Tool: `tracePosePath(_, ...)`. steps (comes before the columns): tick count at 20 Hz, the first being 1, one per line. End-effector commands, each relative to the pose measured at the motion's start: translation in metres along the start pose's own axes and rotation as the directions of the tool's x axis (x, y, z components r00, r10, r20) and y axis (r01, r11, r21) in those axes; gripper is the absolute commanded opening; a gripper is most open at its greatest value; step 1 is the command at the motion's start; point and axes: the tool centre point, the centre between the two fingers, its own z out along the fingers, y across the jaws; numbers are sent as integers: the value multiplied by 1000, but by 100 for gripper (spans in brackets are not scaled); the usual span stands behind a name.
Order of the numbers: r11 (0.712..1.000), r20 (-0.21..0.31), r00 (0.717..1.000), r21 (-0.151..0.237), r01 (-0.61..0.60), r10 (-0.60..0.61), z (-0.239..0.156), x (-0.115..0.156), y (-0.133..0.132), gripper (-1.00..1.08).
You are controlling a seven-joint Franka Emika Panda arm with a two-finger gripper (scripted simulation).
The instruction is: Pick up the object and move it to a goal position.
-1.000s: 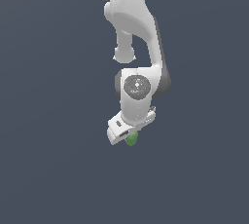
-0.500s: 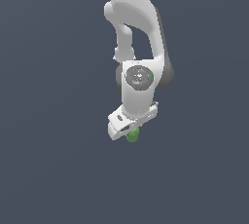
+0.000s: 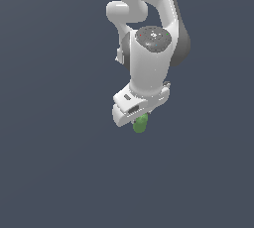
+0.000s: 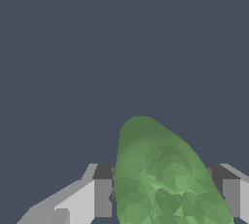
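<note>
The object (image 3: pixel 140 123) is a small bright green elongated item. Only its rounded end shows under the white hand in the exterior view. In the wrist view it (image 4: pixel 163 174) fills the space between the two fingers, one finger (image 4: pixel 99 191) on each side pressing on it. My gripper (image 3: pixel 142 119) is shut on the object and holds it in the air against the plain dark background. The fingers are mostly hidden by the hand in the exterior view.
The white arm (image 3: pixel 151 48) hangs down from the top of the exterior view. The dark grey-blue background (image 3: pixel 49 172) shows no other objects and no goal marker.
The arm has moved upward and slightly toward the exterior view's right, carrying the green object along in the gripper. The grip has not changed.
</note>
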Motion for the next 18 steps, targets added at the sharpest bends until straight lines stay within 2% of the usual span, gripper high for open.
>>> tracePosePath(1,1000,-1,1000,-1,0,0,-29,-3,-8,-100)
tracePosePath(18,1000,-1,1000,0,1,-1,-224,-21,-58,-100)
